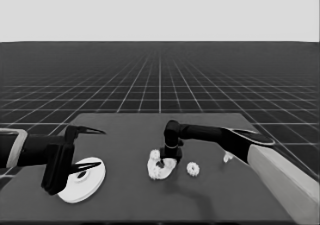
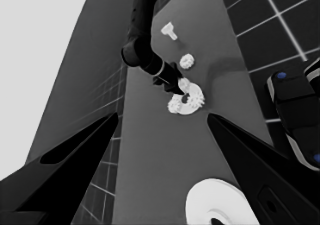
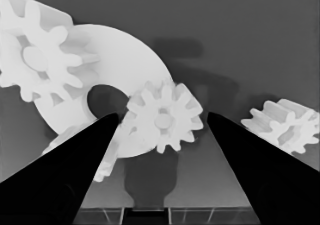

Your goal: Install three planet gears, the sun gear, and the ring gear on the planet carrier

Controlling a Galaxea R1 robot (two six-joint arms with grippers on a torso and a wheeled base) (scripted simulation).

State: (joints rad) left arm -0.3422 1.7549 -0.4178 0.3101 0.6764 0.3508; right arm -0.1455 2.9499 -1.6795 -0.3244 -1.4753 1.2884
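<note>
Table (image 1: 125, 195), dark and flat, carries every part. Largest of them is the larger round part (image 1: 82, 181), the ring gear, lying flat near the table's left end toward the front edge, under the waiting left gripper (image 1: 94, 147), whose two fingers stand spread wide and grip nothing.

Next in size, the smaller round part (image 1: 161, 168), the planet carrier, lies near the middle of the table. The right arm reaches in from the right edge and bends down over it, so the right gripper (image 1: 165, 161) hangs directly above this part. In the right wrist view its fingers are spread apart, with one planet gear (image 3: 164, 117) between them on the carrier's rim beside the centre hole, apparently free of both fingers. A second gear (image 3: 40, 60) sits on the carrier across the hole, and a third shows partly behind one finger.

A loose gear (image 1: 193, 169) lies on the table just right of the carrier. A thin white piece (image 1: 228, 157) lies farther right, beside the right arm.
</note>
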